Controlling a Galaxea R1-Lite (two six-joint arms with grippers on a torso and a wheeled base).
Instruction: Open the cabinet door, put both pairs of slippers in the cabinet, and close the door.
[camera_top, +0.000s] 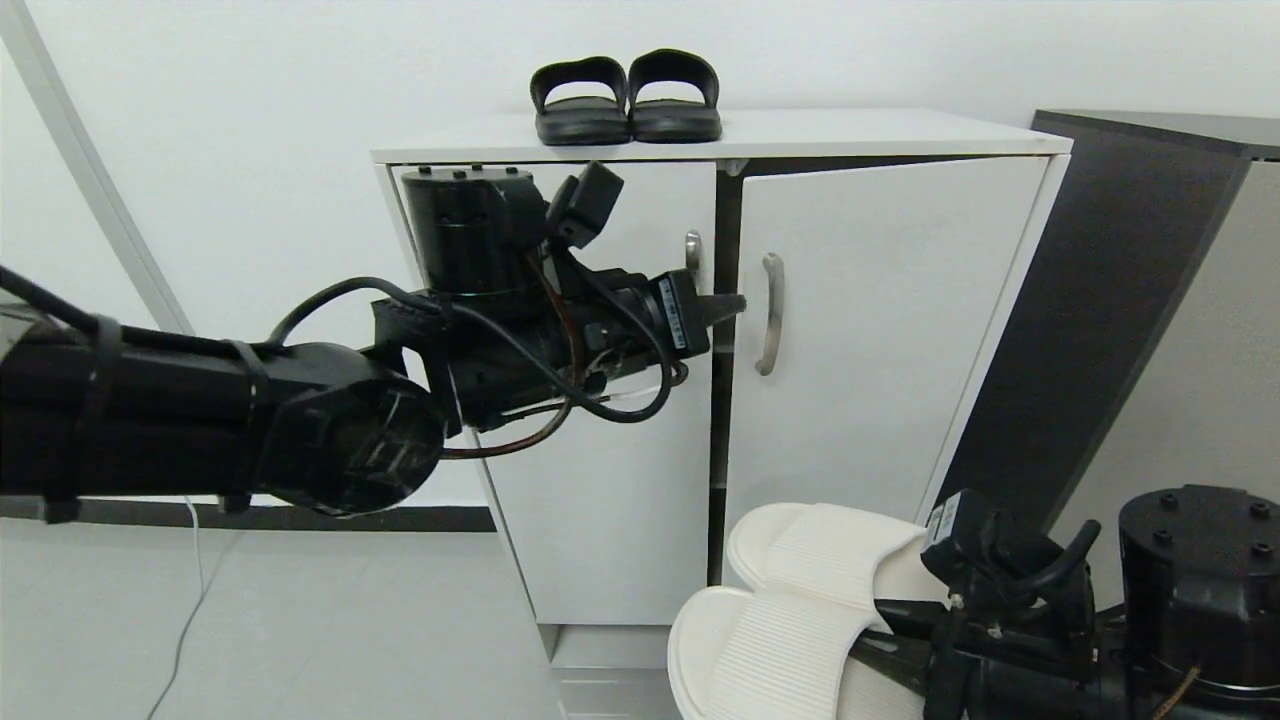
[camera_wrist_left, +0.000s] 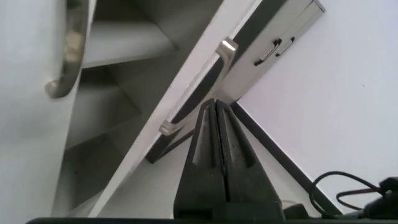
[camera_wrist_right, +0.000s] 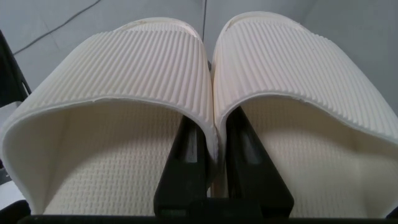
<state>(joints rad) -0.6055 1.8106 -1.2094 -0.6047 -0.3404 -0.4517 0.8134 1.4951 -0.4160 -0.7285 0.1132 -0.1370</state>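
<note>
Your stock at this moment:

- Cabinet: white, two doors, flat top. You have the right door standing ajar, with a dark gap between it and the left door. Through that gap the left wrist view gives you bare white shelves.
- Handles: two metal bars, the left handle and the right handle, either side of the gap.
- Black slippers: one pair, side by side and touching, on the cabinet top at its front edge, left of the middle, toes toward the wall.
- White slippers: one ribbed pair, side by side, held low in front of the right door's bottom corner.
- Left gripper: your fingers are pressed together with nothing between them. The tip sits at the gap between the doors, between the two handles; you cannot tell whether it touches.
- Right gripper: one finger inside each white slipper, clamping the two adjoining strap walls together.
- Dark grey unit: stands just beside the cabinet's right side.
</note>
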